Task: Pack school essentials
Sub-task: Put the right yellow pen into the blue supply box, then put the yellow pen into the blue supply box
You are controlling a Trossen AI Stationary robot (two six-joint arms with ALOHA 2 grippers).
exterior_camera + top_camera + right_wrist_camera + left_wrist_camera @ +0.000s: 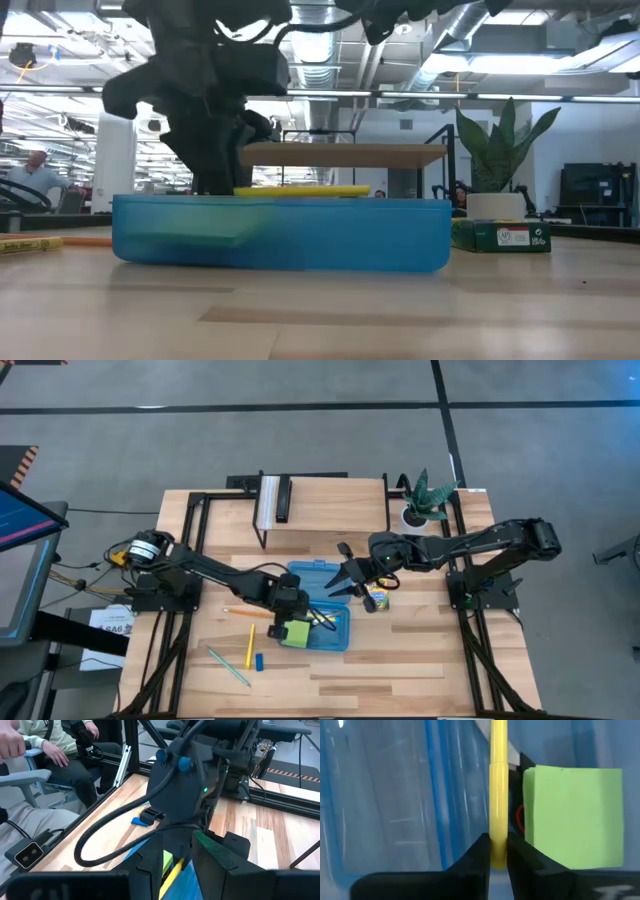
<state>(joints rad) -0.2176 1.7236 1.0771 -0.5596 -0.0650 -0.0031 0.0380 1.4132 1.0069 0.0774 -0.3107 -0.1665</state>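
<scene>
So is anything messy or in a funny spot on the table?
Nothing looks broken or spilled. A few things lie loose outside the blue case: an orange pencil, a yellow pencil, a light-blue pen and a small blue eraser. The left end effector grips a yellow pencil over the case.

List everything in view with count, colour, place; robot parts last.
case: one, translucent blue, table centre
sticky-note pad: one, lime-green, case's left end
held pencil: one, yellow, over case
loose pencil: one, yellow, left of case
orange pencil: one, left of case
pen: one, light-blue, front left
eraser: one, blue, beside pen
crayon box: one, yellow-green, right of case
plant: one, green, back right
people: at least two, seated beside table
left end effector: shut on held pencil
right end effector: open, above case
</scene>
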